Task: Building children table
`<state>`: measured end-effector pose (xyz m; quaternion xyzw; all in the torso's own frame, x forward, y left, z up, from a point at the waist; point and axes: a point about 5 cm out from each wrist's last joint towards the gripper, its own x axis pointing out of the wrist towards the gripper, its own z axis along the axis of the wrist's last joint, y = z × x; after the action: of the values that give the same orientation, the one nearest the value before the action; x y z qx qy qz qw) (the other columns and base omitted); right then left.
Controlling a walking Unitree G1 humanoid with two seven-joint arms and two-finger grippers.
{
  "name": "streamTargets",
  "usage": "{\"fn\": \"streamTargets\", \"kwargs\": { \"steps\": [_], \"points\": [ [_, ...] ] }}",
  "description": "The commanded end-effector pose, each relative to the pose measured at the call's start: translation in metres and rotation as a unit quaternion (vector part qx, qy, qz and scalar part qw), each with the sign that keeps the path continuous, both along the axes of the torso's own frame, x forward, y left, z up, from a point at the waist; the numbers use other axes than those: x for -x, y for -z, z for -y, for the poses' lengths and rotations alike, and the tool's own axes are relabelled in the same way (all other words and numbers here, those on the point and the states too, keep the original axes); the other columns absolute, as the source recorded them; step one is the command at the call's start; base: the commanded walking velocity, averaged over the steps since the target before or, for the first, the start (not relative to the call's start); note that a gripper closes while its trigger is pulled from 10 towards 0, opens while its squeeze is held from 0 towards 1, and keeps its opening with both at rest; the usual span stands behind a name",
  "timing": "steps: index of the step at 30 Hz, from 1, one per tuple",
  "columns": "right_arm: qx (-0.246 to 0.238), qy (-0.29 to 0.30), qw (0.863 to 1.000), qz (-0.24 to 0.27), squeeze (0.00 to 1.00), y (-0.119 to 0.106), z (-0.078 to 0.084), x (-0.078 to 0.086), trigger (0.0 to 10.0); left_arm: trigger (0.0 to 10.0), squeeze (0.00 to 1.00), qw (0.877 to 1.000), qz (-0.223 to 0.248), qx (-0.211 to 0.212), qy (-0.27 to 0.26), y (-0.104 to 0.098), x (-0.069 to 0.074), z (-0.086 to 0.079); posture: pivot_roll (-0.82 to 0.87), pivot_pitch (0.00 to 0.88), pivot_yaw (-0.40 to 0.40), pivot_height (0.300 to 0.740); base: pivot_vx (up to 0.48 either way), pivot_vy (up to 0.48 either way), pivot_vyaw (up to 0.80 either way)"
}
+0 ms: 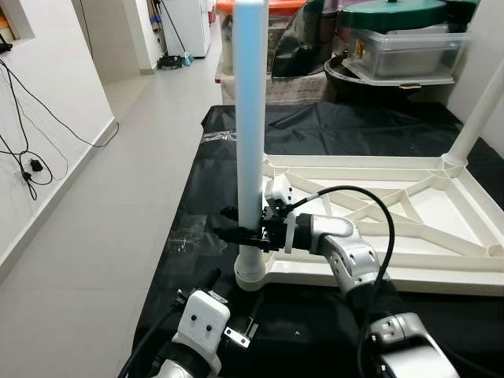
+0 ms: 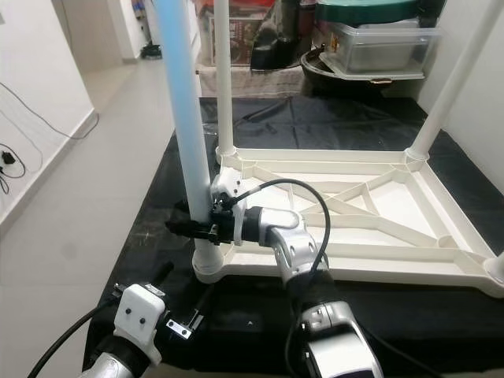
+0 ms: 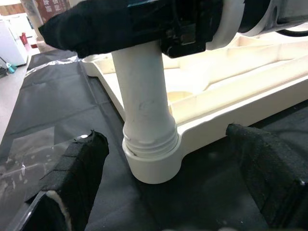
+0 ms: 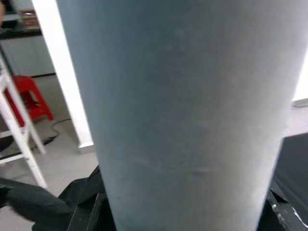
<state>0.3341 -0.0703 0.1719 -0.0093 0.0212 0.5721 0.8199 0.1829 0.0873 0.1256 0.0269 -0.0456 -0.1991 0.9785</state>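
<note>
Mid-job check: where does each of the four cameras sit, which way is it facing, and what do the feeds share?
Left eye: head, looking down at the upturned table frame; both arms in view.
Right eye: same scene, with the right pincer clamped on the near table leg.
Left wrist: low on the black mat, facing the leg's socket between its open left pincer fingers.
Right wrist: pressed against the leg.
Shared: that leg.

Four white plastic table legs [image 2: 189,118] are counted upright on one upturned cream plastic tabletop [image 2: 409,260]. One clear plastic storage box [image 1: 409,51] is seen far right. Two black-fingered grippers [image 1: 240,234] are counted.
</note>
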Motion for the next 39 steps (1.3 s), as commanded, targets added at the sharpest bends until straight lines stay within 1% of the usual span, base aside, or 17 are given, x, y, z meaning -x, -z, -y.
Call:
{"fn": "streamTargets", "kwargs": {
  "steps": [1,5,7,9,10,11,12,14,21,22,25,27,28,29,33,34,39],
  "points": [
    [0.022,0.041,0.997,-0.057,0.0,0.026,0.001,0.003,0.0,10.0,0.0,1.0,-0.007,0.0,-0.002,0.004,0.001,-0.001,-0.02,0.043,-0.002,0.74,0.0,0.0,0.0],
    [0.025,0.141,0.989,-0.046,0.0,0.027,0.007,-0.004,0.0,10.0,0.0,1.0,-0.007,0.0,-0.001,0.004,0.001,-0.001,-0.03,0.035,0.002,0.74,0.0,0.0,0.0],
    [0.036,0.457,0.888,-0.031,0.0,0.032,0.047,-0.008,0.0,10.0,0.0,1.0,-0.007,-0.001,0.001,0.005,0.001,-0.002,-0.04,0.029,0.002,0.74,0.0,0.0,0.0],
    [0.036,0.457,0.888,-0.031,0.0,0.032,0.047,-0.008,0.0,10.0,0.0,1.0,-0.007,-0.001,0.001,0.005,0.001,-0.002,-0.04,0.029,0.002,0.74,0.0,0.0,0.0],
    [0.035,0.57,0.82,-0.032,0.0,0.033,0.066,0.0,0.0,10.0,0.0,1.0,-0.007,-0.002,0.002,0.005,0.001,-0.002,-0.03,0.028,0.002,0.74,0.0,0.0,0.0],
    [0.035,0.57,0.82,-0.032,0.0,0.033,0.066,0.0,0.0,10.0,0.0,1.0,-0.007,-0.002,0.002,0.005,0.001,-0.002,-0.03,0.028,0.002,0.74,0.0,0.0,0.0],
    [0.038,0.629,0.775,-0.044,0.0,0.037,0.073,0.009,0.0,10.0,0.0,1.0,-0.007,-0.003,0.002,0.005,0.0,-0.002,-0.03,0.028,0.002,0.74,0.0,0.0,0.0],
    [0.035,0.646,0.761,-0.052,0.0,0.04,0.073,0.013,0.0,10.0,0.0,1.0,-0.006,-0.004,0.002,0.005,0.0,-0.002,-0.03,0.028,0.002,0.74,0.0,0.0,0.0],
    [0.03,0.633,0.772,-0.048,0.0,0.041,0.057,0.015,0.0,10.0,0.0,1.0,-0.006,-0.004,0.002,0.006,0.001,-0.001,-0.03,0.019,-0.001,0.74,0.0,0.0,0.0],
    [0.016,0.608,0.793,-0.03,0.0,0.038,0.047,0.013,10.0,10.0,0.0,1.0,-0.006,-0.004,0.002,0.006,0.001,-0.001,-0.03,0.019,-0.001,0.74,0.0,0.0,0.0],
    [0.003,0.556,0.831,-0.017,0.0,0.036,0.03,0.012,10.0,10.0,0.0,1.0,-0.006,-0.003,0.002,0.006,0.001,-0.001,-0.03,0.019,-0.001,0.74,0.0,0.0,0.0],
    [0.003,0.556,0.831,-0.017,0.0,0.036,0.03,0.012,10.0,10.0,0.0,1.0,-0.006,-0.003,0.002,0.006,0.001,-0.001,-0.03,0.019,-0.001,0.74,0.0,0.0,0.0],
    [0.004,0.533,0.846,-0.007,0.18,0.036,0.026,0.012,10.0,10.0,0.0,1.0,-0.006,-0.003,0.002,0.006,0.001,-0.001,-0.03,0.016,-0.005,0.74,0.0,0.0,0.0],
    [-0.005,0.523,0.852,-0.012,1.0,0.038,0.025,0.012,10.0,10.0,0.0,1.0,-0.006,-0.003,0.002,0.006,0.001,-0.001,-0.03,0.016,-0.005,0.74,0.0,0.0,0.0],
    [-0.028,0.504,0.863,-0.016,1.0,0.037,0.025,0.01,10.0,10.0,0.0,1.0,-0.006,-0.002,0.003,0.006,0.001,-0.001,-0.03,0.016,-0.005,0.74,0.0,0.0,0.0],
    [-0.045,0.48,0.875,-0.03,0.0,0.036,0.026,0.007,10.0,10.0,0.0,1.0,-0.007,-0.002,0.003,0.006,0.001,-0.001,-0.03,0.016,-0.005,0.74,0.0,0.0,0.0],
    [-0.053,0.354,0.933,-0.017,0.0,0.024,0.035,-0.006,10.0,10.0,0.0,1.0,-0.007,-0.001,0.003,0.006,0.001,-0.001,-0.03,0.02,-0.002,0.74,0.0,0.0,0.0]
  ]
}}
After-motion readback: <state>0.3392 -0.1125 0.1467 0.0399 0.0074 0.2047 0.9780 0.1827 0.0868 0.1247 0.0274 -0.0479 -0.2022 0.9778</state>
